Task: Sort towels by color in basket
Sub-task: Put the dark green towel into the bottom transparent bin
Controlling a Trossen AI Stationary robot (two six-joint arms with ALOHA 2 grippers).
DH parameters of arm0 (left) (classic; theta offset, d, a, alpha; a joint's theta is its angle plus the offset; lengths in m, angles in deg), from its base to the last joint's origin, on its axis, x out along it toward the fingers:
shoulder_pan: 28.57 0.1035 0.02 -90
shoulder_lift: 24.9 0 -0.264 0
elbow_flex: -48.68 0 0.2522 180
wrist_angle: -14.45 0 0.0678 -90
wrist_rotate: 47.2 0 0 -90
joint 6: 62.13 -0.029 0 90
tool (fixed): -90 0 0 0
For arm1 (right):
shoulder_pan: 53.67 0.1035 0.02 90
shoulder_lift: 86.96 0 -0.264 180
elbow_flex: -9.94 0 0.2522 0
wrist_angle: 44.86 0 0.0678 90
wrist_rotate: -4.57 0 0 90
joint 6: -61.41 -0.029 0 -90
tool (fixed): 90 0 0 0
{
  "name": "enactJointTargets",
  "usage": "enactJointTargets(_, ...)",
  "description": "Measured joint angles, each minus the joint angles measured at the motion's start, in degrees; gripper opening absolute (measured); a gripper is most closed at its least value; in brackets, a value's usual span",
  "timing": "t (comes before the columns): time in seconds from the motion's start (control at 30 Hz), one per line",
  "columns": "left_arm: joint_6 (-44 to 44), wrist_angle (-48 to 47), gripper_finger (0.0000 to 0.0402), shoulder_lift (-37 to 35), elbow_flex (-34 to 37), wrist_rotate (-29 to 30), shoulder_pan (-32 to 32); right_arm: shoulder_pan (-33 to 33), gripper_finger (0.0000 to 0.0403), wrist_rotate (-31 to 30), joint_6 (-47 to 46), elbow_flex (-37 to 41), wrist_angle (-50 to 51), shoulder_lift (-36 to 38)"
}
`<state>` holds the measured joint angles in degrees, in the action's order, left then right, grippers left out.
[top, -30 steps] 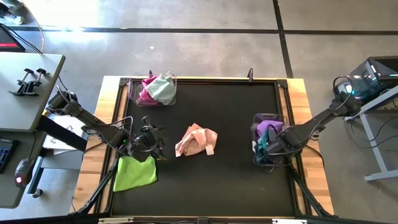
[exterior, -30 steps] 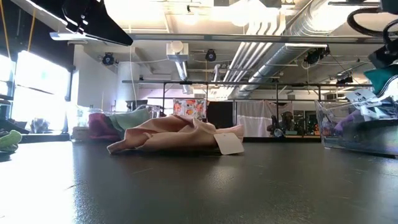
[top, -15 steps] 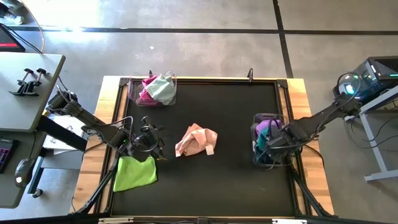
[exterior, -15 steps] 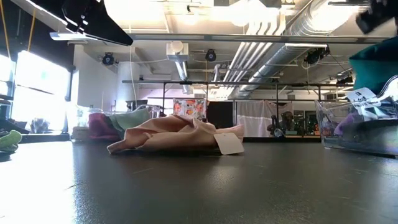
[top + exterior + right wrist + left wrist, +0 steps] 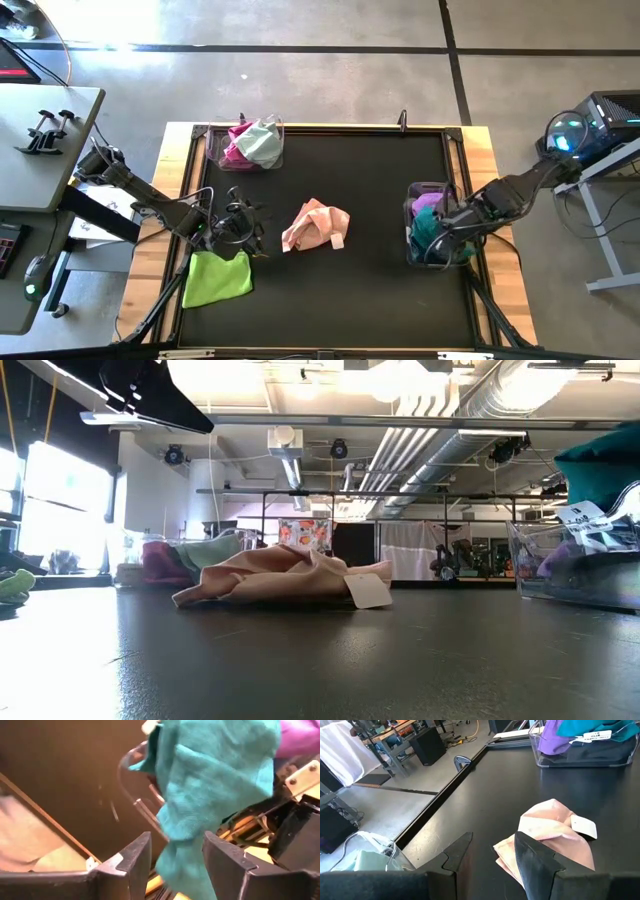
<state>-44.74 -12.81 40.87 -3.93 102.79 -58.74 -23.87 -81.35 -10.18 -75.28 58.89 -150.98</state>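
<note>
Looking down on the table point(image 5: 380, 290), we take the pink towel point(image 5: 316, 225) at its middle as our landmark; it lies crumpled there with a white tag at its right edge.

To its right, near the table's right edge, stands a clear bin point(image 5: 412, 250). We see a teal towel point(image 5: 428, 228) and a purple towel point(image 5: 430, 204) heaped in it. The right gripper point(image 5: 442, 238) hangs over this bin. In its wrist view the fingers point(image 5: 132, 857) stand parted, with teal cloth draped in the gap between them; we cannot tell whether they touch it. From table height the teal towel sits high above the bin's rim.

Left of the pink towel waits the left gripper point(image 5: 243, 226), its fingers point(image 5: 532, 857) spread apart and holding nothing. Below it, towards the front left, a lime towel point(image 5: 218, 278) lies flat on the table.

Behind the pink towel and to its left, at the back edge, a second bin point(image 5: 213, 150) holds a magenta towel point(image 5: 236, 148) and a mint towel point(image 5: 263, 143) side by side.
</note>
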Motion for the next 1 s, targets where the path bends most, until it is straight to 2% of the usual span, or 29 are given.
enactJointTargets(0.23, 0.0, 0.0, 0.0131, 0.0, 0.0, 0.0, 0.0, 1.8, 0.0169, -10.1, 2.7, -0.2, -2.5, 0.1)
enactJointTargets(0.47, 0.3, 0.0, 0.0131, 0.0, 0.0, 0.0, 0.0, -0.1, 0.0142, -8.2, 7.5, 11.2, -11.6, 0.0)
enactJointTargets(0.7, 0.1, 0.0, 0.0131, 0.0, 0.0, 0.0, 0.3, -6.5, 0.013, -15.1, 3.2, 23.3, -12.2, 0.0)
enactJointTargets(0.87, 0.0, 0.0, 0.0131, 0.0, 0.0, 0.0, 0.6, -10.9, 0.013, -14.5, 3.8, 31.3, -20.1, 0.0)
enactJointTargets(1.0, 0.3, 0.0, 0.0131, 0.0, 0.0, 0.0, 0.6, -12.4, 0.013, -15.9, 3.3, 31.4, -21.6, -1.1)
